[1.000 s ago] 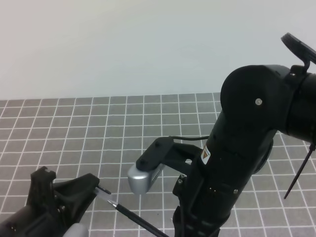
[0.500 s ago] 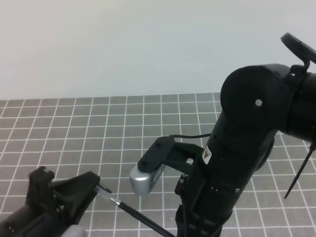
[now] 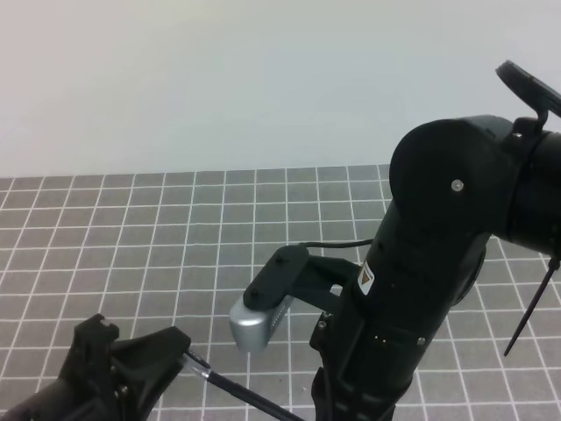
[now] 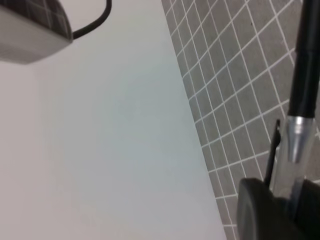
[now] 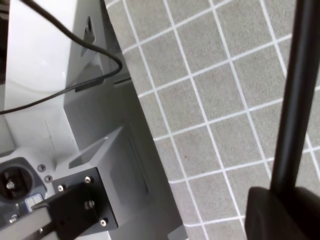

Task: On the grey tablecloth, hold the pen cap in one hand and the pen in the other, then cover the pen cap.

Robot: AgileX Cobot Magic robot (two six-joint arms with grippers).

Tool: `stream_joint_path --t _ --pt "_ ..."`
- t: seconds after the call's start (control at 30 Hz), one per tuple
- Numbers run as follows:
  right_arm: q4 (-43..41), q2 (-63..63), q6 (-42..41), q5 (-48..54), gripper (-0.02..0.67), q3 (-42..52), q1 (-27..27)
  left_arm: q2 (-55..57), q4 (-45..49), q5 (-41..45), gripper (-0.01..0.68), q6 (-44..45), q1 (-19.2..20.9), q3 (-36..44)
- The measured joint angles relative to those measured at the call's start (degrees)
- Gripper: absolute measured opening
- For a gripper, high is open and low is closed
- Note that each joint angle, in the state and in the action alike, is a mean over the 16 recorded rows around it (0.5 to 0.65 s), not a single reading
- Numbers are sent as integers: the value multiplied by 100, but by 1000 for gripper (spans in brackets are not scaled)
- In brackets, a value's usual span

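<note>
The grey tablecloth point(image 3: 175, 228) with white grid lines covers the table. At the bottom left my left gripper point(image 3: 181, 351) is shut on the pen cap point(image 3: 191, 359). The left wrist view shows the pen cap point(image 4: 285, 175) as a pale tube with a thin black clip, sticking up from between the black fingers point(image 4: 265, 210). The pen point(image 3: 250, 396), a thin black stick, runs from the cap down to the right and out of view under the right arm. Its silvery front end point(image 4: 297, 135) meets the cap's mouth. My right gripper point(image 5: 287, 192) is shut on the pen point(image 5: 295, 100).
The bulky black right arm point(image 3: 438, 263) and its silver wrist camera point(image 3: 260, 317) fill the right half of the high view. A pale wall point(image 3: 263, 79) rises behind the cloth. A grey metal stand point(image 5: 100, 165) with a black cable stands at the cloth's edge.
My left gripper has moved right and down in the high view with the cap, closing onto the pen's front end. The pale stretch between gripper and pen is shorter. The right arm barely shifted.
</note>
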Motion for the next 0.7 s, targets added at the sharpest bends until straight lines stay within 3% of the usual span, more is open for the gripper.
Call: stream_joint_path --t 0.23,0.7 --pt "59 4 -136 4 67 4 5 -4 101 146 82 -6 -195 0" --pt "265 80 -503 137 49 -24 4 -4 229 96 82 -93 -214 0"
